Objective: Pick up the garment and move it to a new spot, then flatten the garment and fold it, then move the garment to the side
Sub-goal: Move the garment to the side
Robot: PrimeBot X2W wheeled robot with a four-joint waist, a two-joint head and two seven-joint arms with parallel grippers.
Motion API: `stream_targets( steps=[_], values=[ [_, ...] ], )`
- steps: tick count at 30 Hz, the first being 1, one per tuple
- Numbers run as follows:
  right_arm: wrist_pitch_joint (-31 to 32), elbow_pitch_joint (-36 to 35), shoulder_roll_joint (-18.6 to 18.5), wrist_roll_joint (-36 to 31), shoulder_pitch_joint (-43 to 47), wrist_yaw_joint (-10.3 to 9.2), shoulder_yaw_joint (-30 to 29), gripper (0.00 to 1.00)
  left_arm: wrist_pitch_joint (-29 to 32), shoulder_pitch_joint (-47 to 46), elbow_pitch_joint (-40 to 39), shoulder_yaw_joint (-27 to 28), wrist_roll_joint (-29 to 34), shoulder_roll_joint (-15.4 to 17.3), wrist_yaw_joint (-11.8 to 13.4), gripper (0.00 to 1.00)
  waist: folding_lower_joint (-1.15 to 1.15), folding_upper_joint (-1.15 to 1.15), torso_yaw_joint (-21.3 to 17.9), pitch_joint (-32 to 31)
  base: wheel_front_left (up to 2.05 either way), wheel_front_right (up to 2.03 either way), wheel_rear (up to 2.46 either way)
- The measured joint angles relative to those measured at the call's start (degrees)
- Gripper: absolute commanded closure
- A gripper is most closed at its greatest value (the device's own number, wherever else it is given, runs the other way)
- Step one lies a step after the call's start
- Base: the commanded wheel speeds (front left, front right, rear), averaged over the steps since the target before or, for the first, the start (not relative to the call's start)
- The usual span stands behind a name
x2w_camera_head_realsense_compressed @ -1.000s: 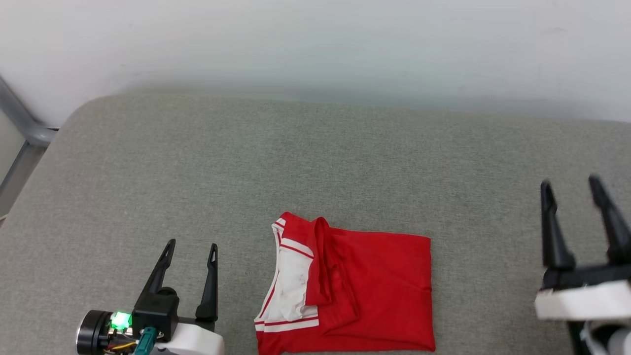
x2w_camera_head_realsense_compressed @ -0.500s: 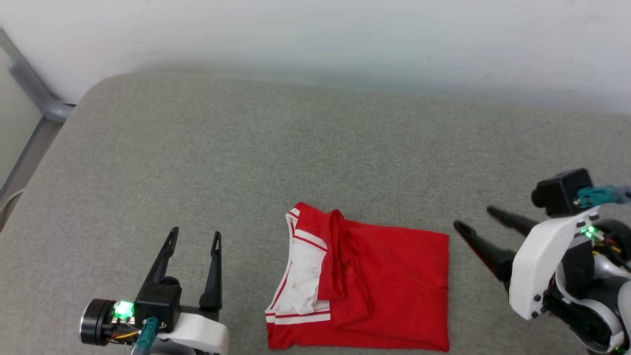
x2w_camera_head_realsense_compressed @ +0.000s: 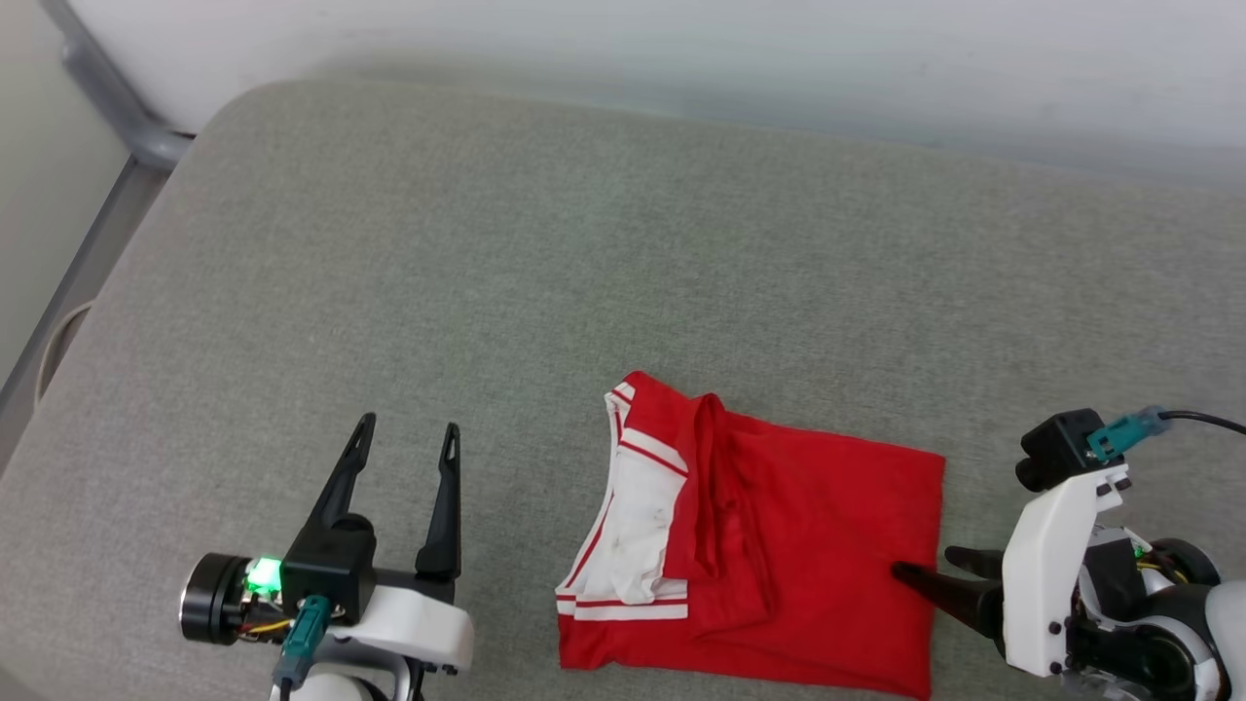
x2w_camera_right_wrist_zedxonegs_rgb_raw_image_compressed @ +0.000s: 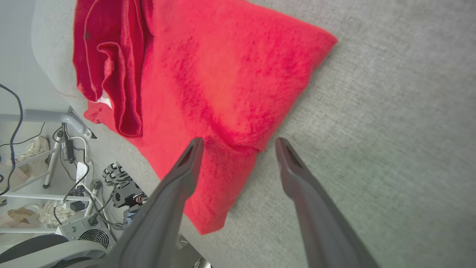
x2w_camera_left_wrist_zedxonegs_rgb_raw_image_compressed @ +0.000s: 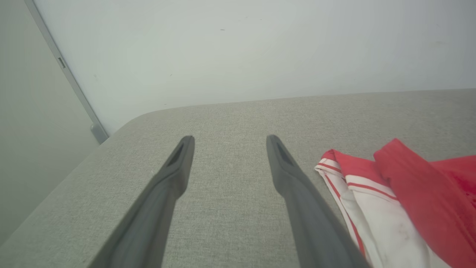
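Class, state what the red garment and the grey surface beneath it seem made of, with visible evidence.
The garment: soft knit sports fabric, probably synthetic; it creases and drapes, with a matte, slightly mottled face. The grey surface: likely woven upholstery over padding; flecked matte weave, rounded edge.

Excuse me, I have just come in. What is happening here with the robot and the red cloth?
A two-armed robot is working on a red and white jersey, which lies folded into a rough rectangle on a grey padded surface. The right tool is open at the jersey's right edge, one finger over the red cloth and the other over the bare surface, holding nothing. The left tool is open too, apart, to the left of the jersey. The folding looks done; moving it aside probably comes next.
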Motion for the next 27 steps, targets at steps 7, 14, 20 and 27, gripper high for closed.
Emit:
stream_targets(
  steps=[7, 14, 20, 27],
  values=[
    [-3.21, 6.26, 1.75, 1.51, -0.58, 0.01, 1.07, 0.00, -0.05, -2.02, 0.48, -0.55, -0.02, -1.02, -0.41, 0.00, 0.00, 0.00, 2.31, 2.60, 0.00, 0.00, 0.00],
    [-7.76, 9.54, 0.89, 1.83, -0.64, 0.03, 4.19, 0.00, -0.05, -2.13, 0.96, -0.51, -0.02, -1.40, -0.42, 0.00, 0.00, 0.00, 3.46, 3.67, 0.00, 0.00, 0.00],
    [-12.00, 10.15, -0.52, 2.90, -1.79, 0.01, 6.94, 1.00, -0.05, -2.14, 1.11, -0.20, 0.02, -1.51, -0.43, 0.00, 0.00, 0.00, 3.35, 3.49, 0.00, 0.00, 0.00],
    [-16.24, 7.22, -3.77, 3.22, -3.68, 0.01, 9.00, 1.00, -0.05, -1.83, 1.29, 0.19, 0.18, -1.47, -0.47, 0.00, 0.00, 0.00, 1.74, 2.40, 0.00, 0.00, 0.00]
  ],
)
